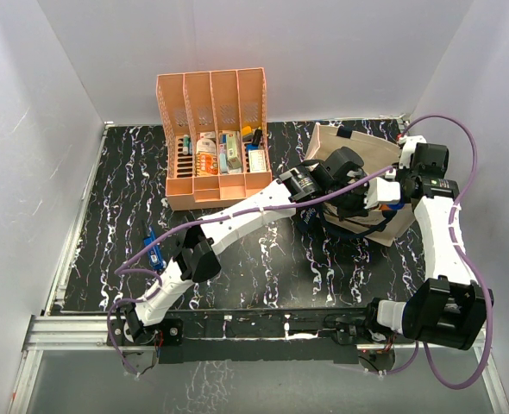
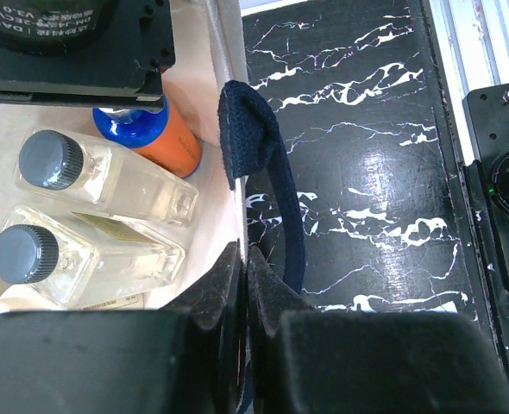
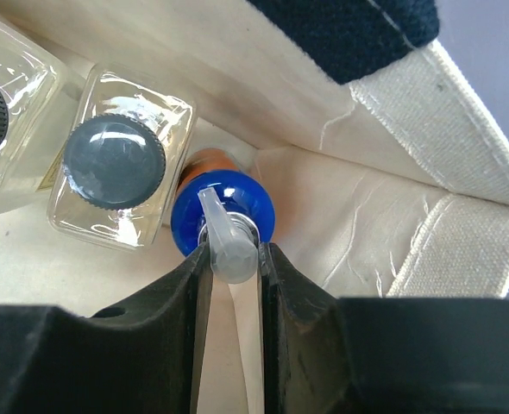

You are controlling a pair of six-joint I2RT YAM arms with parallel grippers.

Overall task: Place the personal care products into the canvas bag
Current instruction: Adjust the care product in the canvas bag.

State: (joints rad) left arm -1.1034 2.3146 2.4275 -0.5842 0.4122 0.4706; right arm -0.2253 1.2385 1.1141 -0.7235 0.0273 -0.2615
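The right gripper reaches down inside the canvas bag with its jaws drawn narrow. They close on the pale pump head of the orange-brown bottle, one finger against each side of it. The blue cap sits just beyond the fingertips, and the orange body below it is mostly hidden. Just to the left of these jaws, touching the blue cap, lies a clear square bottle with a dark ribbed cap. A second clear bottle lies farther left, cut by the frame edge. The cream bag wall rises straight ahead of the fingertips. The left gripper is pinched shut on the rim of the bag, with the canvas edge caught between its fingers. The navy strap handle loops up and away from the tips, just to their right. To the left of these jaws, inside the bag, the three bottles lie on the cream canvas close together. The orange-brown one is farthest from the fingers, under the dark body of the other gripper. To the right of the jaws there is the black marbled table. From above, both grippers meet over the bag, well apart from the orange file rack.
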